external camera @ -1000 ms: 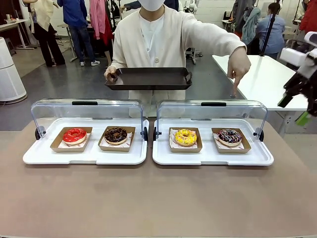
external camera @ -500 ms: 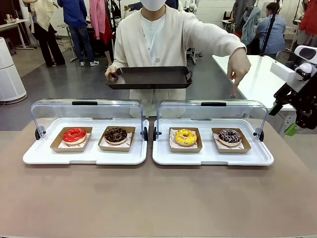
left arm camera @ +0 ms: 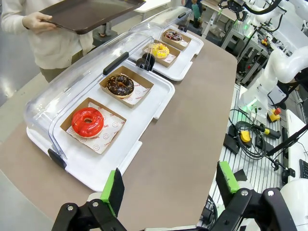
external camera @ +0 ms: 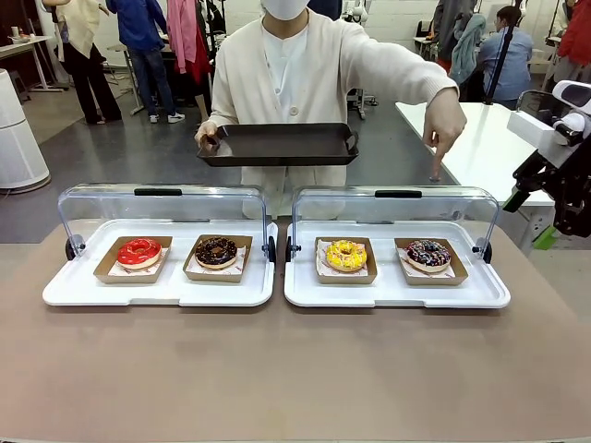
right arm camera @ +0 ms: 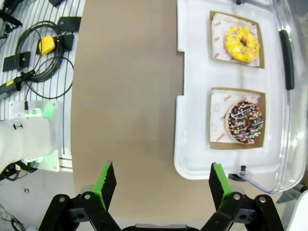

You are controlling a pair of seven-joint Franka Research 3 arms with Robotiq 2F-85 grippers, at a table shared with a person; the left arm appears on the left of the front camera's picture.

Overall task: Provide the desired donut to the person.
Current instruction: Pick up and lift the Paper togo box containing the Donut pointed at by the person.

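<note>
Jaws of left gripper (left arm camera: 169, 185) and right gripper (right arm camera: 161, 178) stand wide apart, touching nothing. Sprinkled donut (external camera: 428, 253) lies at the outer end of the right case (external camera: 397, 293). Beyond, the person (external camera: 314, 74) holds a tray (external camera: 277, 148) and points down toward that donut.

A grey floor (external camera: 111, 157) is seen behind the brown desk (external camera: 277, 369). A white table (external camera: 489, 148) is set at the right. A small table (external camera: 23, 44) is set far back at the left. A tall round white thing (external camera: 14, 129) is stood at the left edge. Black cables (left arm camera: 254, 144) and a little yellow box (left arm camera: 244, 136) are laid on the striped floor beside the desk.
</note>
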